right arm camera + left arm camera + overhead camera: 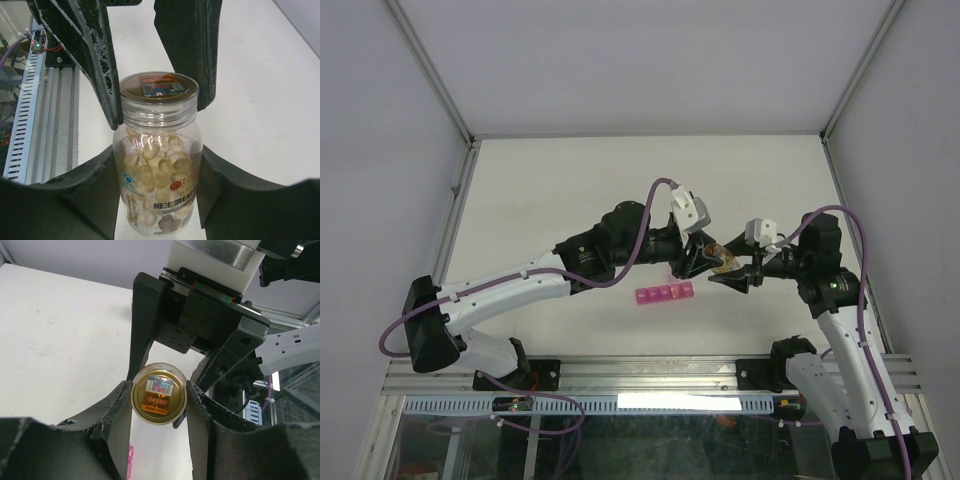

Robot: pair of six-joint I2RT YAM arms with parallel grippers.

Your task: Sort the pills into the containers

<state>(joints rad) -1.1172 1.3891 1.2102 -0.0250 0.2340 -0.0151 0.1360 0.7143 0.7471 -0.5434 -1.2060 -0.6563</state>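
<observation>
Observed from the near edge of the table. Both arms were bolted to the aluminium rail (650, 375), the left arm (510, 290) reaching in from the left and the right arm (845, 330) from the right.

The magenta container strip (665, 294) lay flat on the white table (570, 200), just ahead of the rail and between the two arms. It was a short row of small square compartments. Whether their lids were up or down could not be told at that size.

Just beyond the strip's right end the two grippers met nose to nose over one clear bottle (165, 202). The right gripper (159, 167) was opening around the bottle's body, one finger to each side of the printed label. The left gripper (159, 399) was drawn in narrow on the same bottle at its gold lid (159, 87), with its fingers (100, 65) against the lid's rim on opposite sides. The bottle lay roughly level between them and appeared clear of the table. The lid was on and carried a small coded sticker. The pills (150, 155), pale and oval, filled much of the bottle.

Beyond the grippers the table ran on to the far wall
</observation>
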